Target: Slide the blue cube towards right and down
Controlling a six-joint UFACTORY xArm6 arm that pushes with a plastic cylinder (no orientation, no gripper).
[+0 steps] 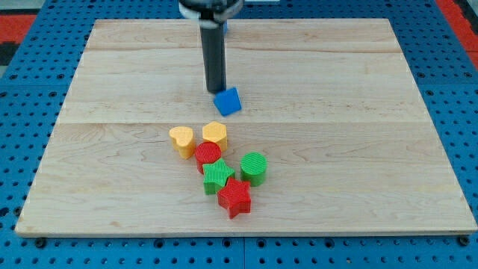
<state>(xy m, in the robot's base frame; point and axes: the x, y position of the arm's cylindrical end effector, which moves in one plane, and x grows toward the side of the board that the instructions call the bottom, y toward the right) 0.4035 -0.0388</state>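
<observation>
The blue cube [228,101] sits on the wooden board [336,112] a little above the view's middle. My tip [215,91] is at the end of the dark rod, right at the cube's upper-left side, touching it or nearly so. A small bit of another blue block [225,30] shows behind the rod near the view's top; its shape is hidden.
Below the cube lies a cluster: a yellow heart-like block [181,140], a yellow hexagon-like block [214,134], a red cylinder [208,155], a green star [218,175], a green cylinder [254,167] and a red star [234,197]. Blue pegboard surrounds the board.
</observation>
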